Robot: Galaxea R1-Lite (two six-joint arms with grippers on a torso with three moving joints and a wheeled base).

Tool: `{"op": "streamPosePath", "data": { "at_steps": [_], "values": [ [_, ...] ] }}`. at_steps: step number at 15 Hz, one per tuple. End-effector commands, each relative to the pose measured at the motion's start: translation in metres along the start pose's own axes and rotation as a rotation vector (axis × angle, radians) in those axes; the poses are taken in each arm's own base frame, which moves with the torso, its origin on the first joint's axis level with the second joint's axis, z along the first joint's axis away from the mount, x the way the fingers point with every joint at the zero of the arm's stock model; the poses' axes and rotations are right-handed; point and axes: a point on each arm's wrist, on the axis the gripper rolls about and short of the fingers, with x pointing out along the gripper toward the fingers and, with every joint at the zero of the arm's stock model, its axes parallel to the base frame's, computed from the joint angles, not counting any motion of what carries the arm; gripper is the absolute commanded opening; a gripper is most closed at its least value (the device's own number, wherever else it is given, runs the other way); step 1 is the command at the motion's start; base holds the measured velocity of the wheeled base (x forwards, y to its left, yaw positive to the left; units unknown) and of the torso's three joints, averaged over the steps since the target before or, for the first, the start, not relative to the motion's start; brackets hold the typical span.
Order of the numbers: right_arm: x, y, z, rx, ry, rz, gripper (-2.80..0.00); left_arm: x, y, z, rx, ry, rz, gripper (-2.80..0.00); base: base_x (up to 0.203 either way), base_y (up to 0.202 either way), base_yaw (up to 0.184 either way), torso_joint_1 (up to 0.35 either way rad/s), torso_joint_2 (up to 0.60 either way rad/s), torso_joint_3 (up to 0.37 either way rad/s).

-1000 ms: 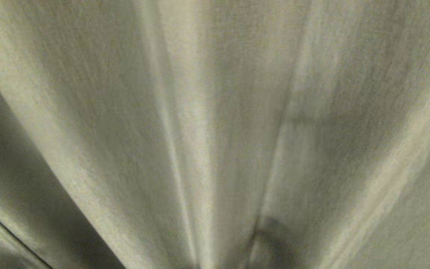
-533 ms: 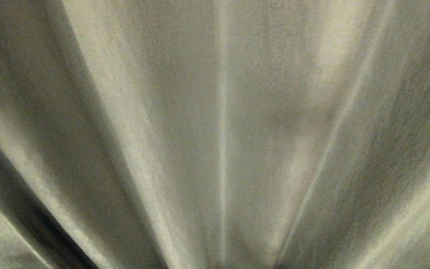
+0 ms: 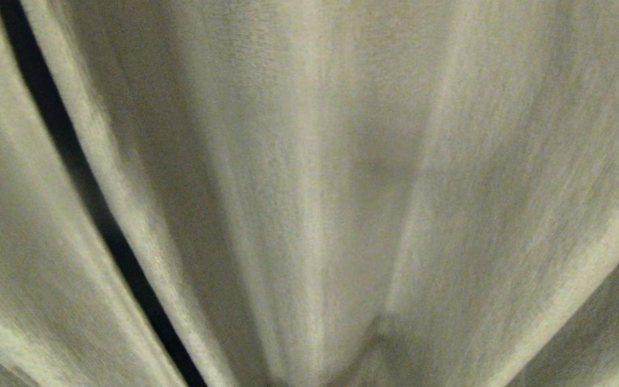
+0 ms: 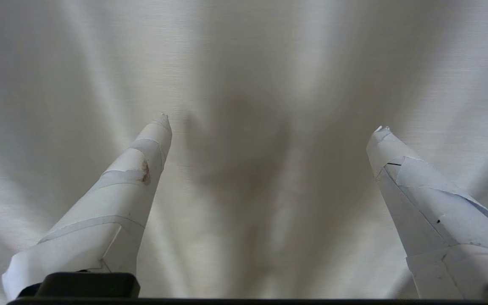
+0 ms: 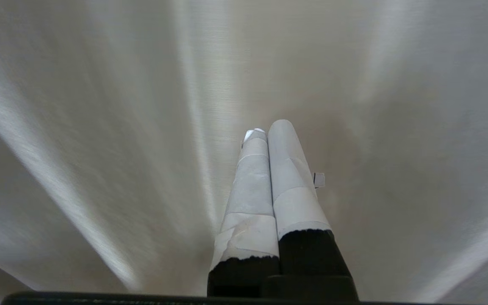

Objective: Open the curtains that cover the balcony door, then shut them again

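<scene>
The cream curtains (image 3: 342, 161) fill the whole head view in long pleats. A narrow dark slit (image 3: 73, 161) runs between two hemmed edges at the left. The balcony door is hidden behind the fabric. In the left wrist view my left gripper (image 4: 272, 124) stands open, its white-taped fingers (image 4: 142, 169) wide apart with nothing between them, pointing at the curtains (image 4: 244, 63) close ahead. In the right wrist view my right gripper (image 5: 268, 129) is shut, its taped fingers (image 5: 286, 169) pressed together on nothing, facing the curtains (image 5: 100, 106). Neither gripper shows in the head view.
Only curtain fabric surrounds both grippers; no floor, wall or other object shows in any view.
The whole head view has slid sideways across the pleats, and the dark slit between the two panels has come into view at the left.
</scene>
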Motion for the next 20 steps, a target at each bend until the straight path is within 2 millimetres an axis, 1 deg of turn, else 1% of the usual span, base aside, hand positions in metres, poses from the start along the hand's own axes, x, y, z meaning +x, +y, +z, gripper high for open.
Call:
{"op": "streamPosePath", "data": {
  "at_steps": [1,10,16,20],
  "values": [
    [0.0,0.0,0.0,0.0,-0.001,0.001,-2.8,0.0,0.0,0.0001,0.0,-0.001,0.0,0.0,0.0,0.192,-0.002,-0.002,-0.01,0.002],
    [0.0,0.0,-0.0002,0.0,0.001,0.001,-2.8,0.0,0.0,0.0001,0.0,-0.001,0.0,0.0,0.0,0.184,0.001,-0.001,0.0,0.004],
    [0.0,0.0,0.0,0.0,0.0,0.001,-2.8,0.0,0.0,0.0002,0.0,-0.002,0.0,0.0,-0.012,0.014,-0.001,0.003,0.0,0.0],
    [0.0,0.0,0.0,0.0,-0.001,0.001,-2.8,0.0,0.0,0.0002,-0.002,-0.003,0.0,0.0,-0.183,0.0,-0.004,-0.001,0.0,0.004]
  ]
}}
